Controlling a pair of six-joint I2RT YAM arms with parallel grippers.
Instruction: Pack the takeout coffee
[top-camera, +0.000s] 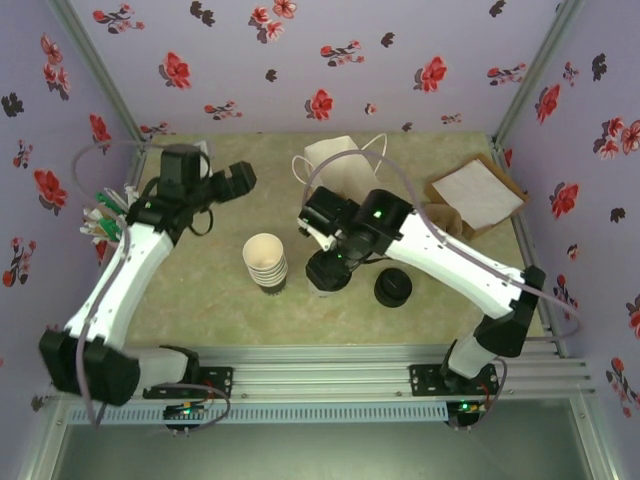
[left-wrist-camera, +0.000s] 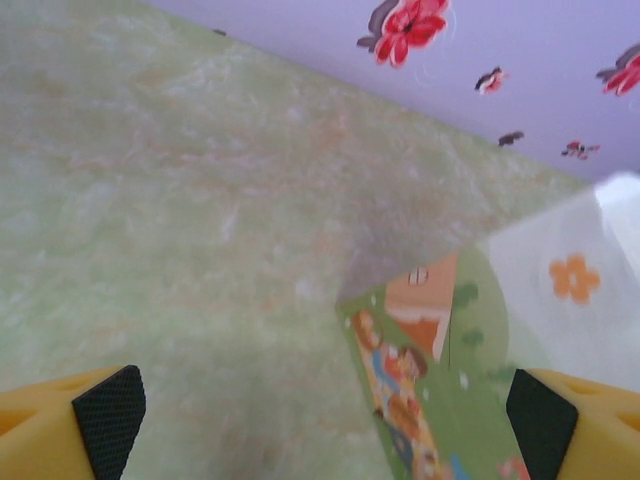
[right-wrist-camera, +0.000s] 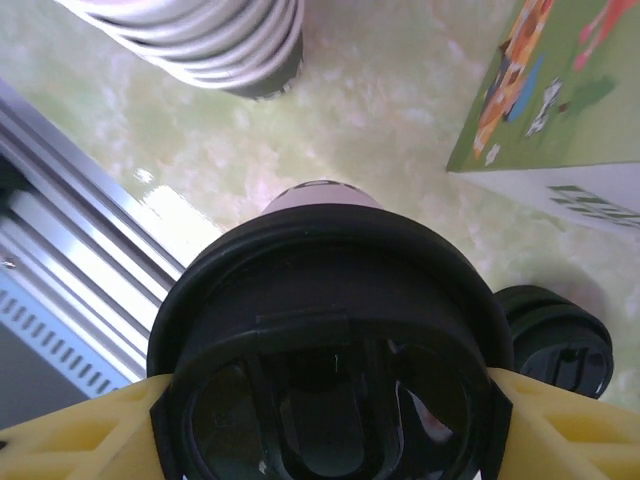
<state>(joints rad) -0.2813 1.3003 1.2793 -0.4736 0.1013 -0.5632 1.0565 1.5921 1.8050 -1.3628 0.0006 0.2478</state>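
The takeout coffee (top-camera: 328, 270), a pale cup (right-wrist-camera: 320, 198) under a round black lid (right-wrist-camera: 330, 330), is held up over the table's middle, tipped toward the wrist camera. My right gripper (top-camera: 338, 258) is shut on it, its yellow fingers (right-wrist-camera: 560, 420) pressing both sides of the lid rim. The white paper bag (top-camera: 340, 160) stands behind it at the back. Its printed side (left-wrist-camera: 430, 380) is in the left wrist view and its lower corner (right-wrist-camera: 560, 100) in the right wrist view. My left gripper (top-camera: 238, 178) hangs open to the left of the bag, black pads (left-wrist-camera: 108, 408) wide apart with nothing between them.
A stack of lidless cream cups (top-camera: 265, 262) stands just left of the coffee. A loose black lid lies to its right. A cardboard box with a white napkin (top-camera: 475, 198) sits back right, stirrers (top-camera: 103, 215) at the left wall, and an aluminium rail (top-camera: 330, 360) along the front.
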